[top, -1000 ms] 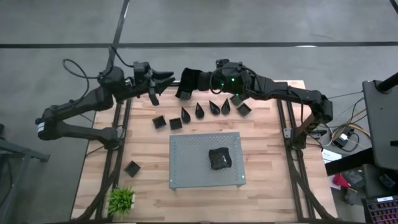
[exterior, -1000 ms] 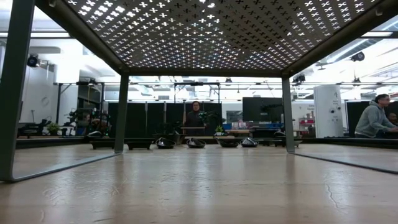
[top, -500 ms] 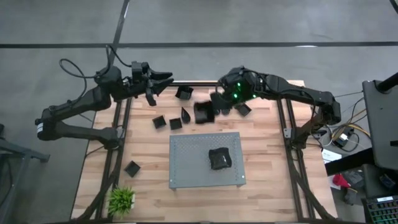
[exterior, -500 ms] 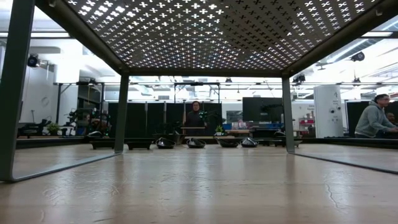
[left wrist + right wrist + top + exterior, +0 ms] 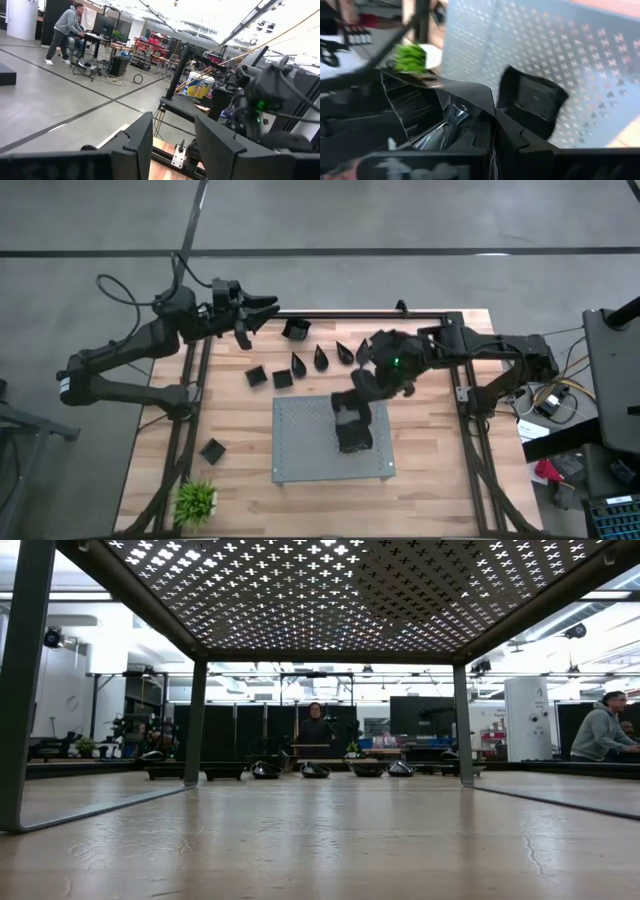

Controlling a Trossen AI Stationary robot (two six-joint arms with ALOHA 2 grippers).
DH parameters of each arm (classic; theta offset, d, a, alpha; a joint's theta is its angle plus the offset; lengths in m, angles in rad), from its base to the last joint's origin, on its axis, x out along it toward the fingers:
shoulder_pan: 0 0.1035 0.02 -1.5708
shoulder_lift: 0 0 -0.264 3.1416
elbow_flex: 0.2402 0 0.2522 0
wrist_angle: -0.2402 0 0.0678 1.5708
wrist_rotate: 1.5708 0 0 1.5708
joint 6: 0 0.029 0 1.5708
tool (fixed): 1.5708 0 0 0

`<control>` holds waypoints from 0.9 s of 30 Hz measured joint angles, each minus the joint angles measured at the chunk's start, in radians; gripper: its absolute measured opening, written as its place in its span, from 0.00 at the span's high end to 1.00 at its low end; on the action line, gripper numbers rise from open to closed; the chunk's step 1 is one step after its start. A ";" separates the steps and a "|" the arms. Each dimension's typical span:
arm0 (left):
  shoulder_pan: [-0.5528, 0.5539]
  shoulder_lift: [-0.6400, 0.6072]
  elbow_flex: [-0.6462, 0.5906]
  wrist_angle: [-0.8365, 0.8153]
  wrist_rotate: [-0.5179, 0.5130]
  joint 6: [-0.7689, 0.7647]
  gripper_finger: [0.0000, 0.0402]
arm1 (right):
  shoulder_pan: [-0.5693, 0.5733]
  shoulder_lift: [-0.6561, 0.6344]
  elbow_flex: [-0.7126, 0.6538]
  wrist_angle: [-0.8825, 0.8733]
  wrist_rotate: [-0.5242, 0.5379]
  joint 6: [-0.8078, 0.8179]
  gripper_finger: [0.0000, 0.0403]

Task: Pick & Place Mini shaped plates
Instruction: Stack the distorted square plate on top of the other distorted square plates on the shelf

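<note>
The right tool (image 5: 349,406) pinches a glossy black plate (image 5: 437,112) and hangs over the grey board (image 5: 300,442). Just past it, a stack of plates (image 5: 353,436) lies on that board. Behind the tool, more plates (image 5: 320,358) lie in a row on the desk (image 5: 420,470); one square plate (image 5: 212,450) sits well apart, near the plant (image 5: 196,500). The left tool (image 5: 258,313) hovers at the desk's far edge, fingers (image 5: 137,145) spread

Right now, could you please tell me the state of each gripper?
Left gripper: open, empty, beyond the table's far-left edge.
Right gripper: shut on a small black shiny plate, over the grey perforated board.
</note>
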 joint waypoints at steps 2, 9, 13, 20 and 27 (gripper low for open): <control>0.000 0.000 0.000 0.002 0.000 0.000 0.65 | 0.010 0.007 -0.005 -0.033 0.005 0.001 0.98; 0.000 0.002 0.000 -0.002 0.000 0.000 0.65 | 0.036 0.032 -0.039 -0.042 0.002 0.004 0.98; 0.000 0.002 0.000 -0.002 0.000 0.000 0.65 | 0.050 0.056 -0.060 -0.043 -0.003 -0.006 0.98; 0.000 0.002 0.000 -0.002 0.000 -0.001 0.65 | 0.062 0.096 -0.061 -0.042 -0.026 0.034 0.98; 0.000 0.001 0.000 -0.001 0.000 -0.001 0.65 | 0.062 0.116 -0.063 -0.044 -0.027 0.084 0.98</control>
